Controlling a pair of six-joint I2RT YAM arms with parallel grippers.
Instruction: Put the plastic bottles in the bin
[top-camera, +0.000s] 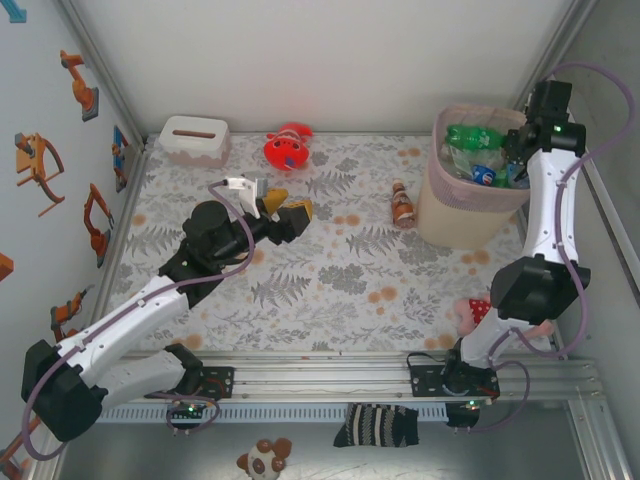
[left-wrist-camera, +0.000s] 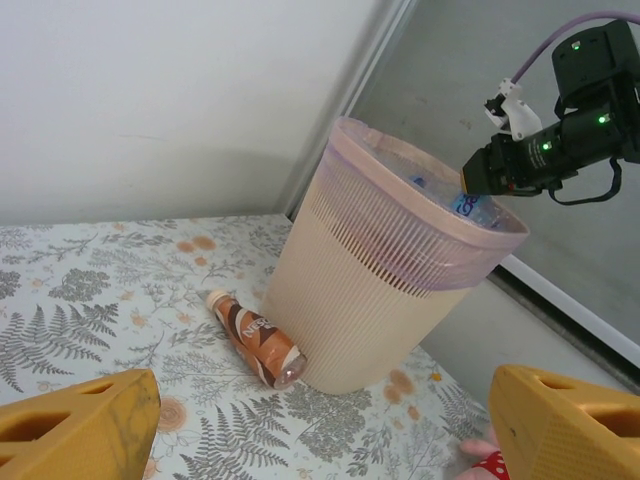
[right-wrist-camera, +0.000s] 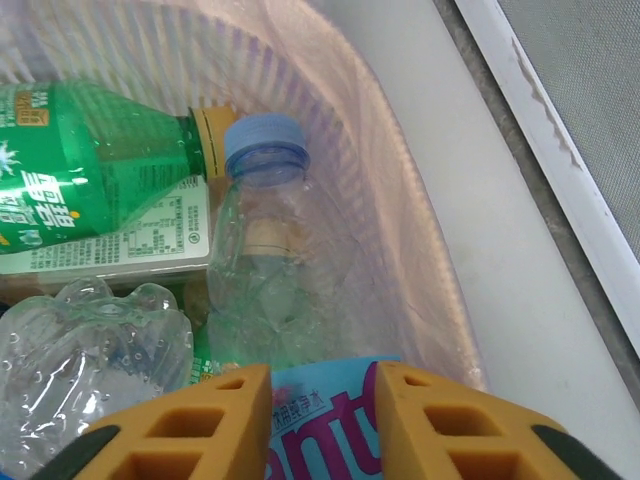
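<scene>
Right gripper pinched a blue-labelled clear plastic bottle at its label, likely light, crushable and slippery, in the pale pink slatted bin; left gripper was spread wide.

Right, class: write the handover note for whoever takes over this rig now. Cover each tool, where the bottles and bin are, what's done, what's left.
Left tool: open, empty, above the table.
Right tool: opening around a blue-labelled bottle, at the bin rim over the bottles inside.
Done: several bottles lie in the bin, including a green bottle and a clear blue-capped bottle.
Left: finish releasing the blue-labelled bottle; a brown bottle lies on the table beside the bin.
</scene>
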